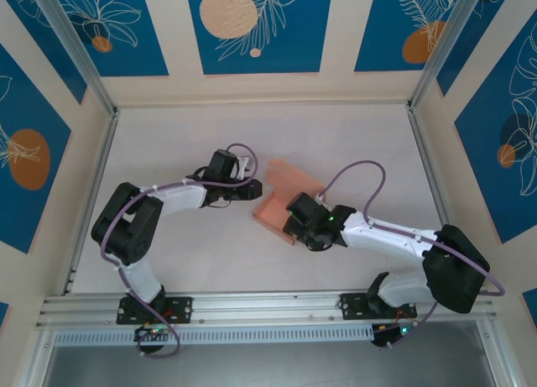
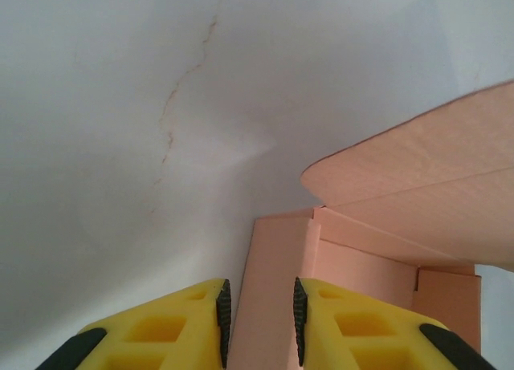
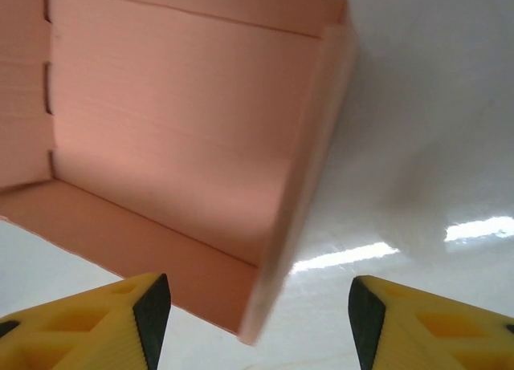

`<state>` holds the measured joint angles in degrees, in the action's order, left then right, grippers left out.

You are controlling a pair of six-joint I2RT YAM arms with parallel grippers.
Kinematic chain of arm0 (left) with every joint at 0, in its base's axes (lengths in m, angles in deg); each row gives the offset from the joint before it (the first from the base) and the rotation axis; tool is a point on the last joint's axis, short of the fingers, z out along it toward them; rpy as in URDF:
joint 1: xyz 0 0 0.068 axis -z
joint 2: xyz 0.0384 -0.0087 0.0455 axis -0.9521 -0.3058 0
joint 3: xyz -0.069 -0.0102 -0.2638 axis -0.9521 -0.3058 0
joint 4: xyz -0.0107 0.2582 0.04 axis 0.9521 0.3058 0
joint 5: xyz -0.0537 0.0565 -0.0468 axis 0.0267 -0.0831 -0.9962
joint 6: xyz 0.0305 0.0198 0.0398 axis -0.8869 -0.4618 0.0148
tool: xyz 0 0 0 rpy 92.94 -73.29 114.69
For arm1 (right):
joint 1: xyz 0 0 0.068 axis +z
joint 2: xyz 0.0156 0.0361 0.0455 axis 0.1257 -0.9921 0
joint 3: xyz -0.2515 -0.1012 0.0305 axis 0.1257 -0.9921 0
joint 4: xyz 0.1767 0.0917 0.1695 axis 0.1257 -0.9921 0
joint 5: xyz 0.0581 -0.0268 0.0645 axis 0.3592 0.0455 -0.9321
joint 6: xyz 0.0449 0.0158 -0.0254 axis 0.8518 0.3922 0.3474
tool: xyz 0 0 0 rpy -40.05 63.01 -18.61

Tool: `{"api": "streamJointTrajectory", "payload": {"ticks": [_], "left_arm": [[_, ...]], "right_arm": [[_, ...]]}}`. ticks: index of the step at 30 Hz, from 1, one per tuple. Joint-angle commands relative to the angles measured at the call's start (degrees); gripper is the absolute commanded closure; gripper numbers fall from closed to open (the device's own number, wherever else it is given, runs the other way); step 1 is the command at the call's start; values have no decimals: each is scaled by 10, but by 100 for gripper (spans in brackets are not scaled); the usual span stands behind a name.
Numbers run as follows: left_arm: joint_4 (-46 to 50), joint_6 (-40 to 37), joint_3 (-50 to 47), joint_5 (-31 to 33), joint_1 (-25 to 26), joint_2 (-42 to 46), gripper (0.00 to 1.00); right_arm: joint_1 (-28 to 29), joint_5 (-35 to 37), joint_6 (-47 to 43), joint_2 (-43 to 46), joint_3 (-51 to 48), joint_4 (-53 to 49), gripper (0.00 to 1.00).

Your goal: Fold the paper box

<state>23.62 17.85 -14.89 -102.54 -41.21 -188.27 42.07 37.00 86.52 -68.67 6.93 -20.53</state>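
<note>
The salmon-pink paper box lies mid-table, partly formed, with raised walls and a flap lifted at its far side. My left gripper is at the box's left side. In the left wrist view the left gripper is part open and empty, with a side wall of the box beyond the fingertips. My right gripper hangs over the box's near right corner. In the right wrist view the right gripper is part open; the box's corner wall stands between the fingers, touching neither.
The white table is walled by cream panels with blue leaf prints. Metal posts stand at the back corners. A rail runs along the near edge by the arm bases.
</note>
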Motion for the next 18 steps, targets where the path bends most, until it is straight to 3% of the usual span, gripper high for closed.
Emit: {"api": "streamJointTrajectory", "payload": {"ticks": [1, 9, 18], "left_arm": [[-20, 17, -32, 2, 5, 11, 72], [-62, 62, -107, 10, 10, 68, 77], [-108, 123, -181, 71, 46, 132, 79]], "right_arm": [[-15, -10, -55, -14, 27, 12, 38], [-103, -109, -202, -82, 58, 59, 41], [-123, -96, -311, -101, 155, -28, 40]]}}
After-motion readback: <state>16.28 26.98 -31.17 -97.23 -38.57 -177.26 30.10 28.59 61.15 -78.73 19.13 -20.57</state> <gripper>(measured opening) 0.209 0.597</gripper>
